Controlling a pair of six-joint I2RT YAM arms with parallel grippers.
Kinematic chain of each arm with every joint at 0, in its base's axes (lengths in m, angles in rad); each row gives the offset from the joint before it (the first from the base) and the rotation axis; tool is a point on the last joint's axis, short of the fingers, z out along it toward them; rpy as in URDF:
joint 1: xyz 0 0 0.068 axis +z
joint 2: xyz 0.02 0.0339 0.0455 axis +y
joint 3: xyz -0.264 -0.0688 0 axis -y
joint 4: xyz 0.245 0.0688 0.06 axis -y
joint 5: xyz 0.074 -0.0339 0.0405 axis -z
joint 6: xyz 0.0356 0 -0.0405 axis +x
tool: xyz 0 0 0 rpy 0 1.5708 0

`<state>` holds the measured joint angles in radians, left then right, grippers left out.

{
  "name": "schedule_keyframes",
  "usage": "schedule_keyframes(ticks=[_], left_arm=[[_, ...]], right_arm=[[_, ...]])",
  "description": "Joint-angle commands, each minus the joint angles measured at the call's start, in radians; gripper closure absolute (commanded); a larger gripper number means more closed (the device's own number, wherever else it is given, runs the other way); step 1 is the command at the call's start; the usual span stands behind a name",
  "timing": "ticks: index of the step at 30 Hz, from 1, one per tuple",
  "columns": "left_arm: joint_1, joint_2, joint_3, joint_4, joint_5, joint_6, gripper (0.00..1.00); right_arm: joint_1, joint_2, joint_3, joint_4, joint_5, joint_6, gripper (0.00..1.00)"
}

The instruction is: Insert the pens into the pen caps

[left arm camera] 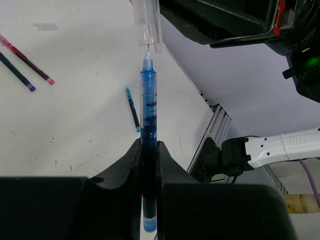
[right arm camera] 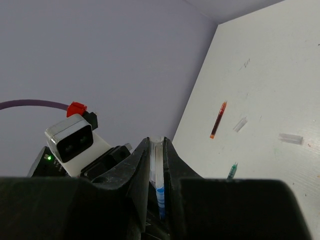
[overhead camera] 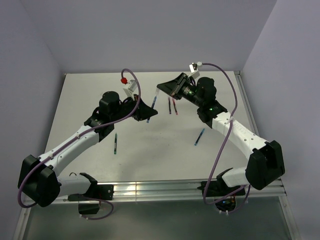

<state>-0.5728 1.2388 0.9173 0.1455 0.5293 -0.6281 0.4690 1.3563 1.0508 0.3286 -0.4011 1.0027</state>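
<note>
My left gripper (left arm camera: 148, 145) is shut on a blue pen (left arm camera: 148, 100), which points up and away. The pen's tip meets the open mouth of a clear pen cap (left arm camera: 148, 22). My right gripper (right arm camera: 156, 142) is shut on that cap (right arm camera: 156, 157), and the blue pen (right arm camera: 160, 195) shows just below it between the fingers. In the top view the left gripper (overhead camera: 147, 111) and right gripper (overhead camera: 162, 90) face each other above the table's far middle, with the blue pen (overhead camera: 152, 104) between them.
A red pen (left arm camera: 30, 62), a dark pen (left arm camera: 16, 71) and a light blue pen (left arm camera: 132, 109) lie on the table. Two loose caps (right arm camera: 240, 124) (right arm camera: 290, 138) and a red pen (right arm camera: 218, 120) lie nearby. A green pen (overhead camera: 115, 143) lies left of centre and a light blue pen (overhead camera: 199, 136) lies to the right.
</note>
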Motion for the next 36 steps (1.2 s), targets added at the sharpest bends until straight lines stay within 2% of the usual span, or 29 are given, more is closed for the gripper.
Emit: schedule_keyframes(ticks=[1,20,36], left_arm=[[-0.004,-0.025,0.011,0.019,-0.005,0.021,1.0],[-0.004,-0.032,0.008,0.014,-0.015,0.025,1.0],[0.004,-0.053,-0.006,0.008,-0.089,0.01,1.0]], right_arm=[[0.008,-0.054,-0.008,0.017,0.015,-0.024,1.0],[0.031,-0.034,-0.015,0.01,0.008,-0.022,1.0],[0.083,-0.04,-0.025,0.01,0.059,-0.059,1.0]])
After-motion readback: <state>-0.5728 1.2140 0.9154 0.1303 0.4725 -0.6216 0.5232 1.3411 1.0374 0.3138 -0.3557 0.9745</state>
